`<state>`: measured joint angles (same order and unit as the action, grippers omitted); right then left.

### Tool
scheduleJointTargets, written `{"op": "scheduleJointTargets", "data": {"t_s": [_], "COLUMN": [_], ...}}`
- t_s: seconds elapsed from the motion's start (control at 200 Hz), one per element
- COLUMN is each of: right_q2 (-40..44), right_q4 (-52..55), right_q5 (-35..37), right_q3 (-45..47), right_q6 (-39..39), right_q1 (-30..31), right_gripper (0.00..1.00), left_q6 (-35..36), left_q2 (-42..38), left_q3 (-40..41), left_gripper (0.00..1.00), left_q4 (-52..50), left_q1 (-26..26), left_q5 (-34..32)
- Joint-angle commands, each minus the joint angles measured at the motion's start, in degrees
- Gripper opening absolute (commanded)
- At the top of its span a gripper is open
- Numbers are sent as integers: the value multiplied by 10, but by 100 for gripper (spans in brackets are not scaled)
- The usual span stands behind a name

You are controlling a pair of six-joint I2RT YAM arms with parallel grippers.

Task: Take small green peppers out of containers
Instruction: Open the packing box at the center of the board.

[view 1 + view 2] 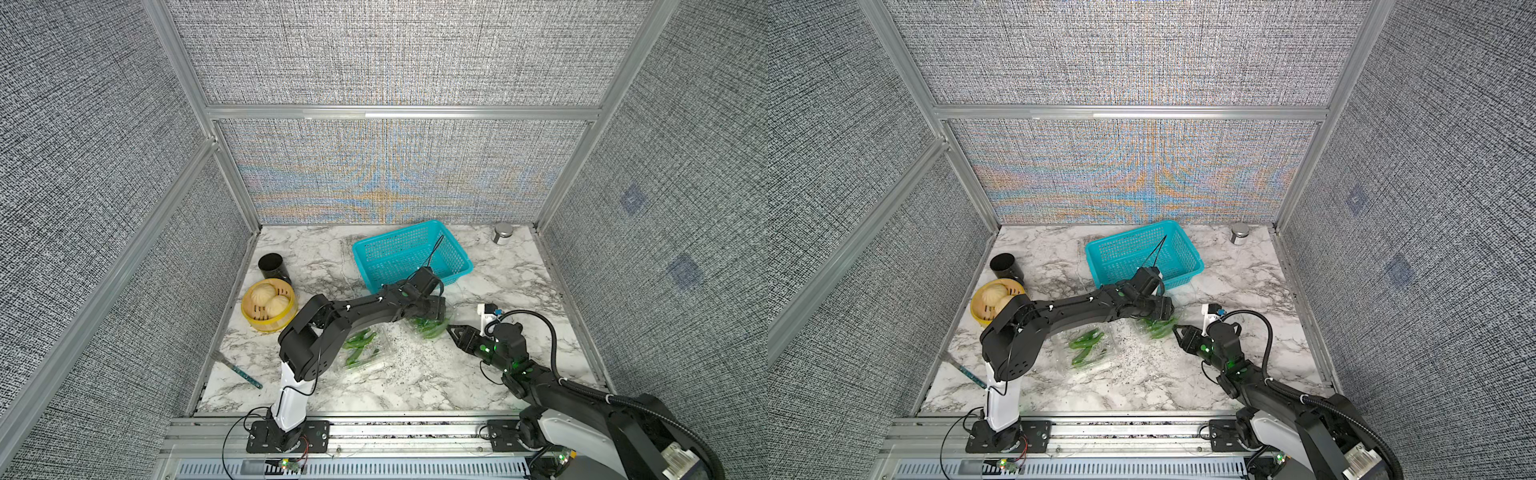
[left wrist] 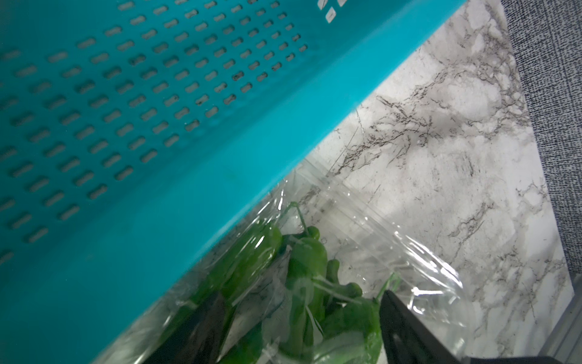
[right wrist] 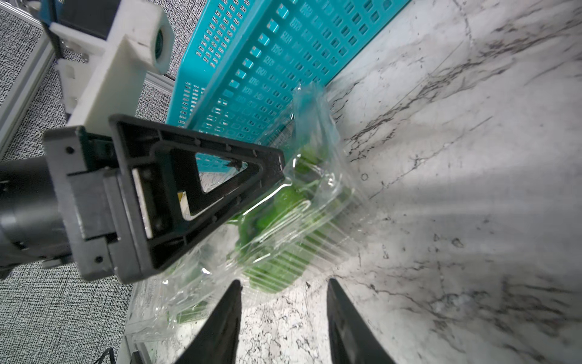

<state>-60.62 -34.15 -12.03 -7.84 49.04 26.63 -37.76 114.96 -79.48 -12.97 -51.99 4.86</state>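
Note:
Two clear containers hold small green peppers. One container (image 1: 432,328) (image 3: 315,195) is tipped against the teal basket, with its peppers (image 2: 305,261) (image 3: 274,261) showing through the plastic. My left gripper (image 1: 439,309) (image 2: 300,296) is shut across this container, one finger on each side. My right gripper (image 1: 451,328) (image 1: 1176,328) (image 3: 283,282) stands open just at that container's near edge, with only marble between its fingers. The other container (image 1: 368,357) (image 1: 1090,357) lies open beside the left arm, with peppers (image 1: 357,338) in it.
The teal basket (image 1: 395,233) (image 2: 220,157) stands right behind the held container. A yellow steamer (image 1: 270,322) with buns and a black cup (image 1: 274,266) are at the left. A metal tin (image 1: 502,233) stands at the back right, and a teal-handled tool (image 1: 241,370) lies front left.

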Motion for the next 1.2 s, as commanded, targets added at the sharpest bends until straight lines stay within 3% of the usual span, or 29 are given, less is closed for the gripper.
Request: {"op": "scheduleJointTargets", "data": {"t_s": [0.0,0.766,1.011,1.196], "right_q2": [1,-27,-48,-39], "right_q4": [-27,-11,13,41], "right_q5": [15,98,122,134], "right_q3": [-4,-27,-45,-42], "right_q6": [-1,17,31,37], "right_q1": [1,28,37,48], "right_gripper": [45,52,41,40], "left_q6": [-11,-36,-48,-42], "left_q2": [11,14,14,8], "left_q3": [10,32,43,43], "left_gripper": [78,78,78,78], "left_q4": [-59,-21,-3,-15], "left_q1": [0,-1,-1,0], "left_q5": [33,63,72,61]}}
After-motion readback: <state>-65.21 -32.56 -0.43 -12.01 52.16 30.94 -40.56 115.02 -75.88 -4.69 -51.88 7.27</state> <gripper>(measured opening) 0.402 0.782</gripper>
